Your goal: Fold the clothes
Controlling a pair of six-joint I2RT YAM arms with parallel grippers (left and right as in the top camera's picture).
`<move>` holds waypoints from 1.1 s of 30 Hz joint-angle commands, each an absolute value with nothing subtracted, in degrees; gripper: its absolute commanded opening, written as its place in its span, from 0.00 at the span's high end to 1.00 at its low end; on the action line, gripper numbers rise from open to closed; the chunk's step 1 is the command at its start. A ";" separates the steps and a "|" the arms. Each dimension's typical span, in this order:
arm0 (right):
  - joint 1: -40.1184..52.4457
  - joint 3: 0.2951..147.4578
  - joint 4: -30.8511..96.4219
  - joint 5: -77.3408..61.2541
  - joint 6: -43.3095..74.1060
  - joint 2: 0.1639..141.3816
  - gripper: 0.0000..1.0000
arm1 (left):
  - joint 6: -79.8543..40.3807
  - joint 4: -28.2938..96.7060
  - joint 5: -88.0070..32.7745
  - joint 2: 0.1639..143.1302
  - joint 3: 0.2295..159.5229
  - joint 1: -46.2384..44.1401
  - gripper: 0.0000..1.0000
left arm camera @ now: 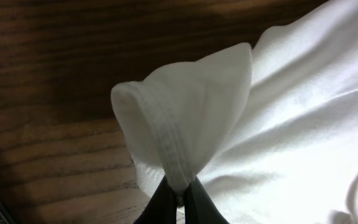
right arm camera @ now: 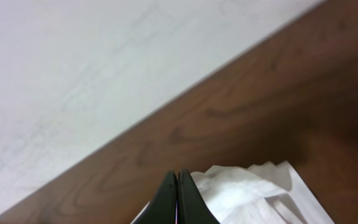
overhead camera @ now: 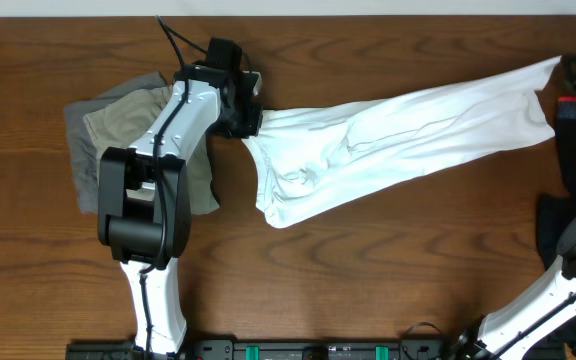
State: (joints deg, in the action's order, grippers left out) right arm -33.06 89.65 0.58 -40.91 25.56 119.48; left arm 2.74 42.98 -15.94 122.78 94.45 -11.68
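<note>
The white T-shirt's long axis runs from the left gripper, pinching its hem, to the right gripper, clamped on cloth near the table's far right corner.

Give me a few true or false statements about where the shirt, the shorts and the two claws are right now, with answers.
The left claw pinches an edge of the white cotton T-shirt. True.
The T-shirt lies folded in a neat square. False: it stretches long across the brown wooden table.
The crumpled khaki fabric shorts lie under the left arm. True.
The right claw is wide open. False: it is shut.
</note>
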 commanded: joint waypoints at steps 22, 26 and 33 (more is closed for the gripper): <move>-28.93 90.26 3.75 -27.16 15.42 120.66 0.99 | 2.28 43.16 -15.05 120.70 94.50 -11.44 0.94; -30.15 90.26 6.83 -26.61 12.25 120.66 0.98 | 2.28 42.92 -15.05 120.70 94.50 -11.44 0.94; -30.35 90.19 12.75 -22.35 7.31 120.66 0.98 | 2.26 42.74 -15.05 120.70 94.50 -11.44 0.94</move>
